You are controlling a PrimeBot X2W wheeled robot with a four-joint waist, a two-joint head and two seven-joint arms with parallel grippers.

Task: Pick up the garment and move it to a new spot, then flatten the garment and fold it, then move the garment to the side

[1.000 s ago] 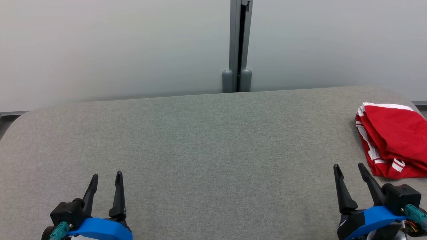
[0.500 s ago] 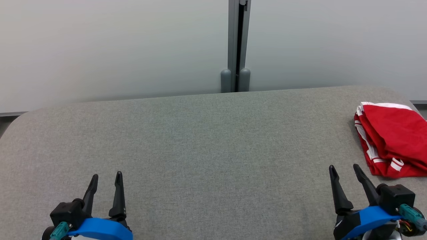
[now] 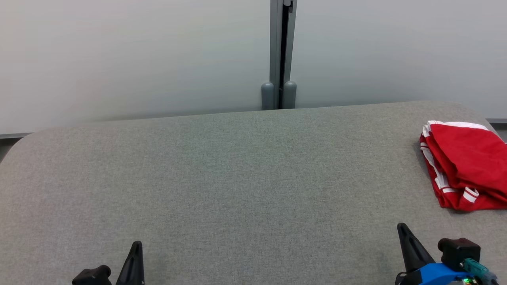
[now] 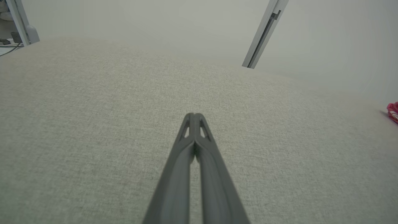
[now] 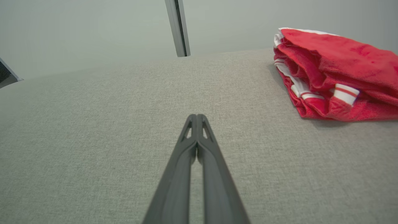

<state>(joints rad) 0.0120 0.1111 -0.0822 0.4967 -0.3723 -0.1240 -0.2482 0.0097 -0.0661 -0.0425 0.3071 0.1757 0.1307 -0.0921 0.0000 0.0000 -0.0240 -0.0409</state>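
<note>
Grey woven fabric covers a wide table [image 3: 237, 178] across the lower two thirds of the head view, with rounded corners at far left and far right. Behind its far edge stands a pale wall [image 3: 119, 59], split at top centre by a grey metal post [image 3: 279, 51]. A folded red garment [image 3: 465, 166] with white stripes lies at the right edge of the frame, near the table's far right corner and partly cut off by the frame. From the left edge across to the garment, the fabric lies bare. The left claw [image 3: 136, 253] pokes up at lower left and the right claw [image 3: 404, 231] at lower right, below the garment and apart from it.

The wrist views show each claw closed, its two dark fingers [image 4: 175, 174] pressed together at the tips, gripping nothing. The right wrist view shows the garment from the side at upper right: stacked layers, a white edge on top, a striped cuff in front. The left wrist view has a sliver of red at its right edge, and at upper left the table's end, with a grey upright [image 4: 21, 21] and a cable [image 4: 9, 51] beyond.
</note>
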